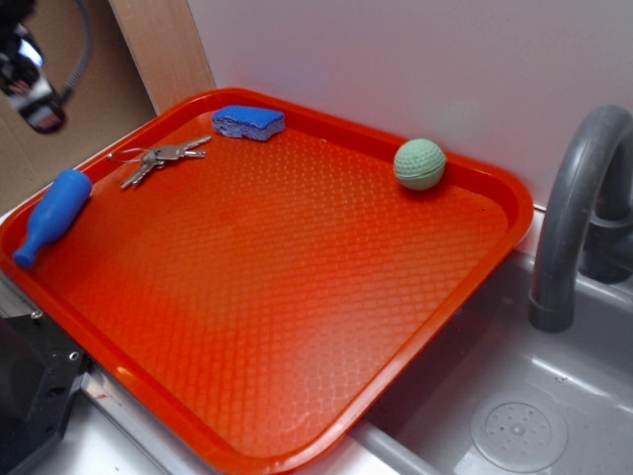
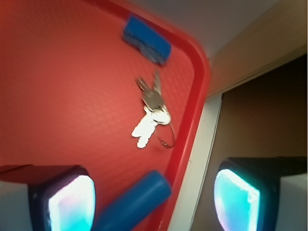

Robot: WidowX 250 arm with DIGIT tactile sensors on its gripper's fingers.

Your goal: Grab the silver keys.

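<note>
Lying flat near the far left rim of the textured red plastic tray point(image 1: 297, 327), the small bunch of silver metal keys point(image 1: 163, 158) on its thin wire ring sits between the blue rectangular sponge point(image 1: 248, 122) and the blue plastic bottle-shaped toy point(image 1: 51, 216), apart from both. The bottle rests along the tray's left rim, its narrow neck pointing toward the near corner. A pale green dimpled ball point(image 1: 419, 163) sits by the far rim, toward the right corner, well apart from the keys. The wide middle of the tray is bare, leaving free room on the keys' inner side; the raised rim runs just beside their ring on the outer side.

In the wrist view the gripper point(image 2: 154, 197) hangs above the tray's edge with its two pads spread wide, holding nothing; one pad point(image 2: 72, 202) is over the tray, the other beyond the rim. The picture is blurred, so the number of keys is hard to make out. In the exterior view only a cut-off part of the arm shows at top left. A grey curved faucet point(image 1: 579, 208) stands over the grey sink point(image 1: 524, 416) at right.
</note>
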